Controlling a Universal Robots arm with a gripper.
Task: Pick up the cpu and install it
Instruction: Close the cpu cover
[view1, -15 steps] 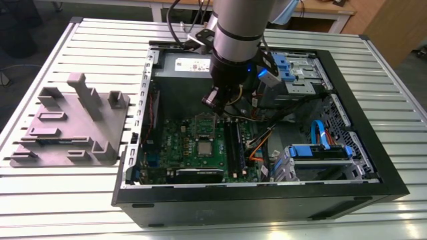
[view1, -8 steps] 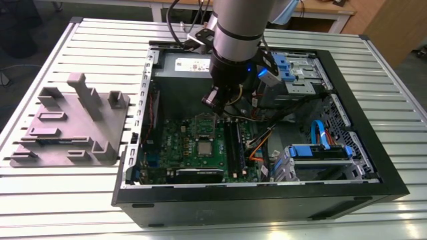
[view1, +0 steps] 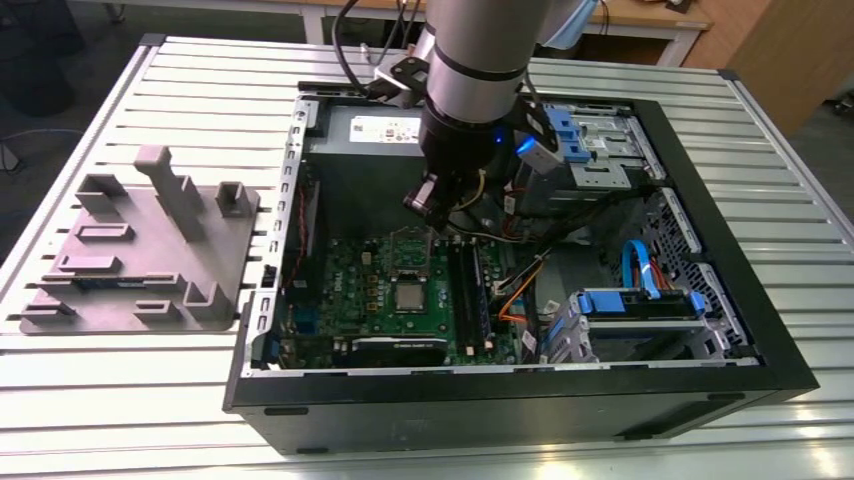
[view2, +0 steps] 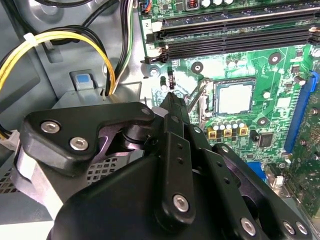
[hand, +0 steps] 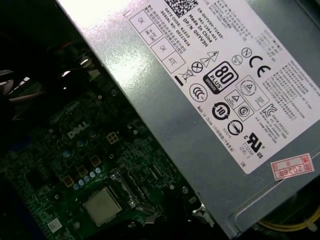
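Inside the open computer case on the slatted counter, the arm reaches down and the tool hangs over the green motherboard — closed, tips drawn together, nothing held. The cpu lies flat in its socket on the board, silver top up, apart from the tool. In the second wrist view the tool points just beside the socket, near a raised metal lever, the cpu beyond it. In the first wrist view the cpu sits near the grey power supply. On the exterior view's left — a grey tray with upright posts rests on the counter.
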